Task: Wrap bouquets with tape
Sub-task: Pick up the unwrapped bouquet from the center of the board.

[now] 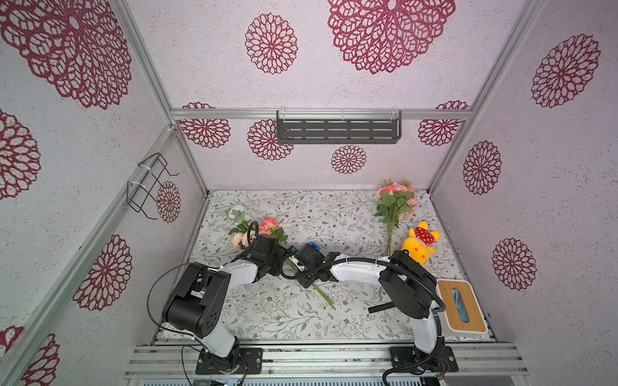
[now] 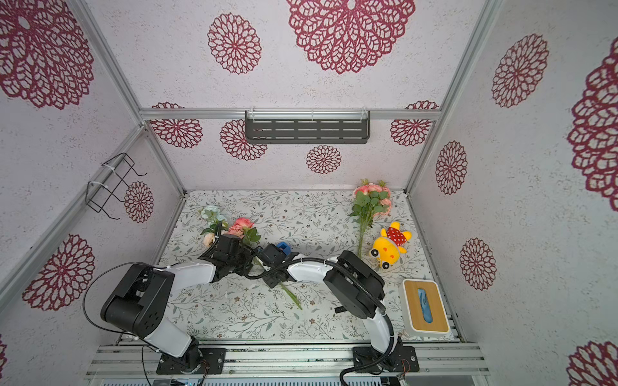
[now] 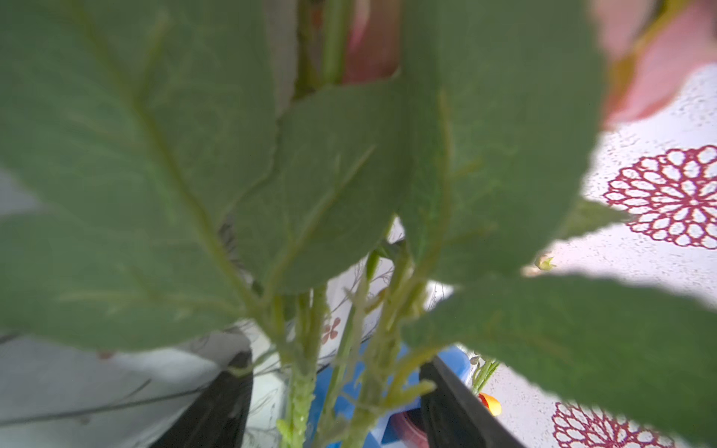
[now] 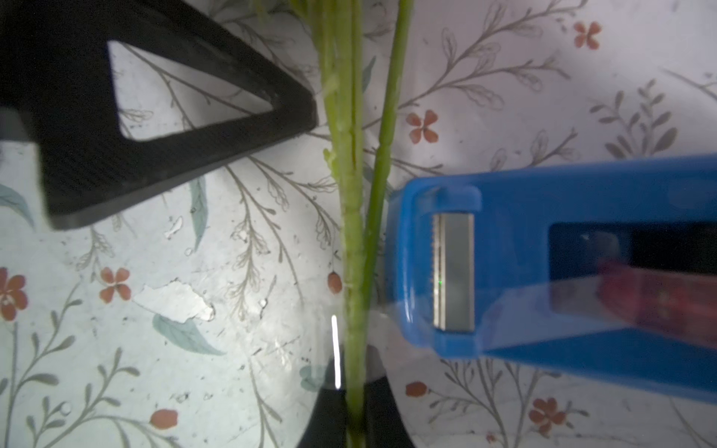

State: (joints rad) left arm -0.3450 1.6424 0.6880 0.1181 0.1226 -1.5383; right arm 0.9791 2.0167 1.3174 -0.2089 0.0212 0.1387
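1. Green fabric leaves [image 3: 155,155], matte and veined, are being pushed right up against the left wrist lens, since the left gripper [image 3: 337,388] is being positioned just below the blooms. Its 2 black fingers [image 3: 232,395] are being held spread around the stems [image 3: 302,388], with a gap showing on 1 side.
2. Across the floral table sheet [image 4: 116,349] the near bouquet [image 1: 269,226] is being laid diagonally, apparently so its bare stem length is being offered to the tape.
3. Lower down, the right gripper [image 4: 354,407] is being pinched together on those stems, probably so the thin bundle is being gathered and steadied for wrapping.
4. The blue tape dispenser [image 4: 512,194] is being set just beside the stems, perhaps touching, with its serrated metal cutter [image 4: 454,271] being turned toward them. A clear film seems to be being drawn across, though it is blurred.
5. The 2nd bouquet [image 1: 396,200] is being left well apart, near the back right corner.
6. Materials are being noted: knobbly plastic stems, a glossy moulded dispenser shell around a dark red roll core [image 4: 659,302], and a smooth printed sheet scuffed in white patches.
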